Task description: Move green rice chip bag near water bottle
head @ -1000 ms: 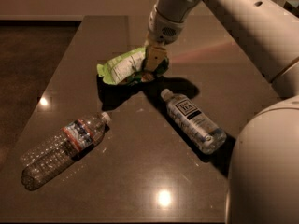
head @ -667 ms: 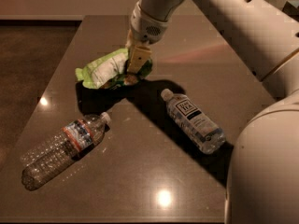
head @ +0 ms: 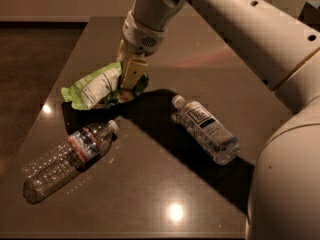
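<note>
The bottle [head: 67,159] lies on its side toward the front-left corner of the bench [head: 150,199], cap pointing inward. Just beyond the cap, near the left edge, is the bag [head: 92,86], its right end being let go by the opening gripper [head: 131,80]. The carry looks nearly done; next, finish the release beside the bottle.

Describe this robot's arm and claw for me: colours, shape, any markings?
The arm is a thick, smooth cream tube with small dark holes and a white wrist collar. The gripper, over the table at the green rice chip bag, has flat tan fingers. No cables show.
</note>
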{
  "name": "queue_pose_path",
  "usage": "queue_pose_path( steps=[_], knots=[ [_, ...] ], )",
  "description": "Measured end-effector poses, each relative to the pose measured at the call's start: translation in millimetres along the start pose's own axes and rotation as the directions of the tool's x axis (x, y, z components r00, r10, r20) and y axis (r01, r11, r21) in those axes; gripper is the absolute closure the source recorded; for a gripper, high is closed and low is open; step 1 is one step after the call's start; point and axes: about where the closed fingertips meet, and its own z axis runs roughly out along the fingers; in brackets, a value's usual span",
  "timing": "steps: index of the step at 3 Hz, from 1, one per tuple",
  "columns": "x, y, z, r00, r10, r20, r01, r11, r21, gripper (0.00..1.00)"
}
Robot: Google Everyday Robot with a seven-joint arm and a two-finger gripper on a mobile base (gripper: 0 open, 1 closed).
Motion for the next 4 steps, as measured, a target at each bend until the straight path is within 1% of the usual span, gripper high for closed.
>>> queue_pose_path(
  steps=[1, 2, 3, 4],
  knots=[
    [-5.0, 9.7, 15.0, 1.0, -0.017, -0.003, 0.017, 0.9992, -0.035, 0.58],
    [-4.7, 12.3, 27.8, 1.0, -0.005, -0.017, 0.005, 0.9985, -0.054, 0.35],
    [-5.6, 11.3, 29.2, 1.0, -0.007, -0.014, 0.006, 0.9986, -0.052, 0.12],
    [-6.3, 10.5, 31.0, 1.0, -0.008, -0.013, 0.007, 0.9987, -0.051, 0.0]
  ],
)
